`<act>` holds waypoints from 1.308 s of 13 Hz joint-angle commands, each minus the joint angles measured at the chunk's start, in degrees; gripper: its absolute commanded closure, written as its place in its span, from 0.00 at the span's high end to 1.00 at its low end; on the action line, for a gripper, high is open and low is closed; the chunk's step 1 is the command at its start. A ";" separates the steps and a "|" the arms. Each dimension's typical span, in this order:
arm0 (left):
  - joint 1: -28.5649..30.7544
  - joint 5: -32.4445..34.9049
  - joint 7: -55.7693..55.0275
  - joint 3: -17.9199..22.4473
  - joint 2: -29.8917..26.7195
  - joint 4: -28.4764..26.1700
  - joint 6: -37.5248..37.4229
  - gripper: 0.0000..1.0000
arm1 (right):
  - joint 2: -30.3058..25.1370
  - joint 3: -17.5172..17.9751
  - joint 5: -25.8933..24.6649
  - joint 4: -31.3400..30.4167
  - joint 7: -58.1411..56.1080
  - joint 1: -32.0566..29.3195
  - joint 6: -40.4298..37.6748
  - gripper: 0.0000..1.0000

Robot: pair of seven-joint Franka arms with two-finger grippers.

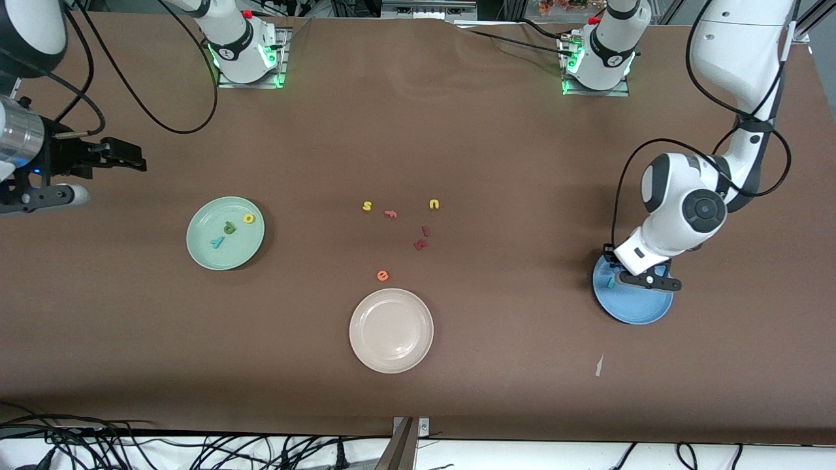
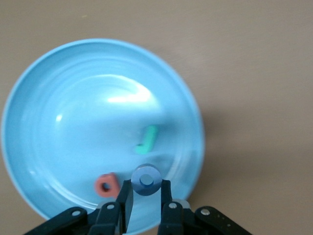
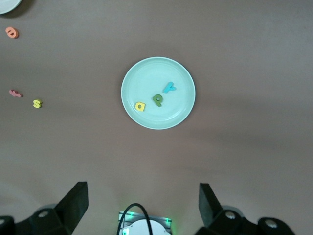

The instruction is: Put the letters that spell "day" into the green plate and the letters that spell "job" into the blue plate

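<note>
cream plate: the cream-white plate lies nearest the front camera on my worktop.
blue plate: toward my left arm's end; inside lie the teal j and pink-red b, close together.
left claw: I hover it over the blue plate, fingers pinched narrow on the blue o.
loose letters: orange e, two dark red letters, a pink letter, yellow s and yellow u, mid-worktop.
green plate: toward my right arm's end, holding teal y, dark green d, yellow a.
right claw: moving up high, fingers spread wide, gripping nothing.
</note>
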 commanded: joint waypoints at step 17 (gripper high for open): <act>6.85 -0.81 0.46 -1.52 -9.87 35.22 -56.05 1.00 | -9.48 12.83 -3.60 -11.62 6.04 -14.04 16.13 1.00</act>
